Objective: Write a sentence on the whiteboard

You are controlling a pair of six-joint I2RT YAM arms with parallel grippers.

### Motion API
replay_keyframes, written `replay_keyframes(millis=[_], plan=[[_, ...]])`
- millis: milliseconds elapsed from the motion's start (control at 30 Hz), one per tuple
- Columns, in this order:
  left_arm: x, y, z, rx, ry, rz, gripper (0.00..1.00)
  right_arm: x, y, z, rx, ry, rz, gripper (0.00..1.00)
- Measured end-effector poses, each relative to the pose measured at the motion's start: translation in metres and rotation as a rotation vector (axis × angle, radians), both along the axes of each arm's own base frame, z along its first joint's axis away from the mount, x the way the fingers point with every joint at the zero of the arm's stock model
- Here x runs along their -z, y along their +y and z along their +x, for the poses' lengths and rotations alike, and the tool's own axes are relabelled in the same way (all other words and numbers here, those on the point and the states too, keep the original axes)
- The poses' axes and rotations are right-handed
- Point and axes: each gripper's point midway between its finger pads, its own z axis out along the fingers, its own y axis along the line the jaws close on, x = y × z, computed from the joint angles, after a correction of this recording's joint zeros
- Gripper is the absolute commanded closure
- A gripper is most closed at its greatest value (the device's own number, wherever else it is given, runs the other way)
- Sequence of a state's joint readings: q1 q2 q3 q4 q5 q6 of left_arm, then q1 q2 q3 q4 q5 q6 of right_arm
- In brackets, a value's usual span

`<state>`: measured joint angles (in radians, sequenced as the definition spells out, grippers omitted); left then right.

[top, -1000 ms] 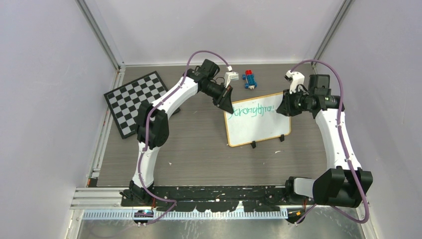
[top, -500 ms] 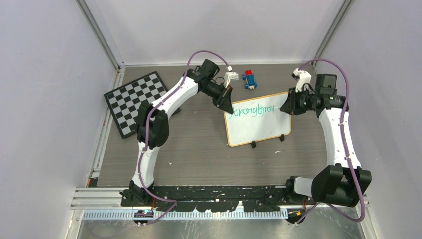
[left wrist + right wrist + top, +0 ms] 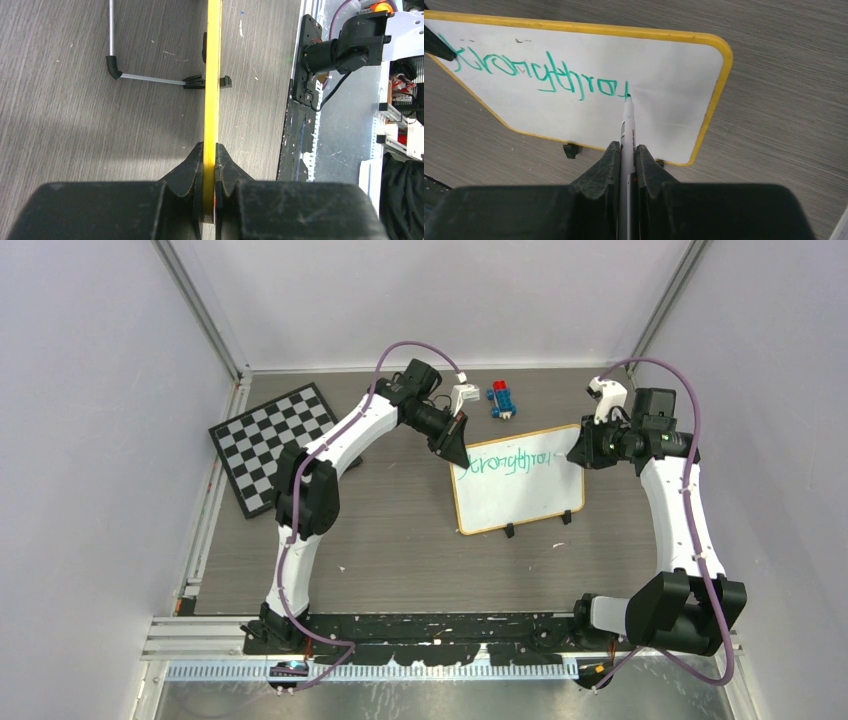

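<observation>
The whiteboard stands tilted at the middle right of the table; its frame looks yellow in the wrist views. My left gripper is shut on the board's top left corner, and the frame edge runs between my jaws. My right gripper is shut on a grey marker. The marker's tip touches the whiteboard at the end of the sentence, one line of green handwriting reading roughly "Strongthrou". That sentence runs along the board's top edge.
A black-and-white checkerboard lies at the far left. A small blue and red block toy sits behind the whiteboard. Two black clips hold the board's near edge, and a thin stand rod props it from behind.
My right gripper has shifted to the right along the top line, and the green writing has grown by about one letter. The left arm has not moved.
</observation>
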<state>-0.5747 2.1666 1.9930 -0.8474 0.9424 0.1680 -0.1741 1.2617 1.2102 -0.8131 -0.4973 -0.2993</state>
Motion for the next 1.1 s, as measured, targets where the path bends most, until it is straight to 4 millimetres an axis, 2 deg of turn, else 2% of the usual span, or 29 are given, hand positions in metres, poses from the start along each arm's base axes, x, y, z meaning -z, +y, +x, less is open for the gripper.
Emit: replay_keyframes(millis=[233, 533, 1100], plan=[[0.000, 0.000, 0.000, 0.000, 0.000, 0.000, 1.00, 0.004, -0.010, 0.002, 0.037, -0.001, -0.043, 1.00], [0.000, 0.000, 0.000, -0.001, 0.001, 0.000, 1.00, 0.001, -0.012, 0.008, 0.059, -0.025, -0.043, 1.00], [0.000, 0.000, 0.000, -0.004, 0.005, 0.002, 1.00, 0.006, 0.007, 0.012, 0.013, -0.011, -0.039, 1.00]])
